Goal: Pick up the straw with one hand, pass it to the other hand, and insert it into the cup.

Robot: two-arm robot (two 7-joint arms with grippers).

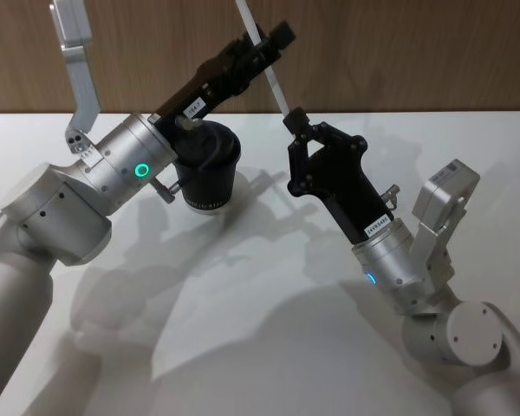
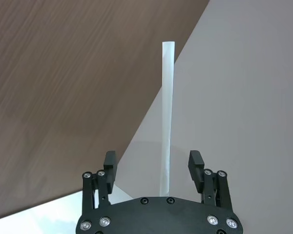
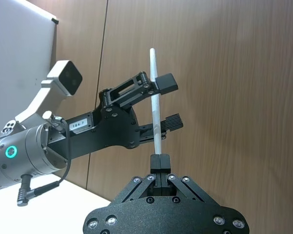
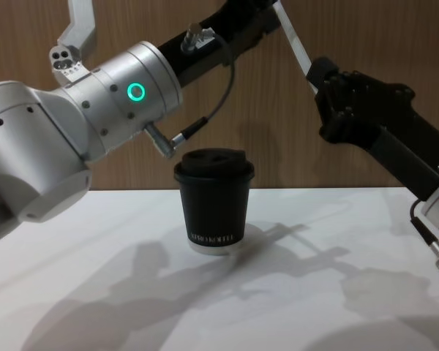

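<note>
The white straw is held up in the air, tilted, with my right gripper shut on its lower end. In the right wrist view, the closed fingertips pinch the straw. My left gripper is open around the straw's upper part. The left wrist view shows the straw standing between the spread fingers without touching them. The black lidded cup stands on the table under my left forearm, upright in the chest view.
The white table stretches out in front of the cup. A wooden wall rises behind it. My left arm's silver wrist with its green ring hangs just above and left of the cup.
</note>
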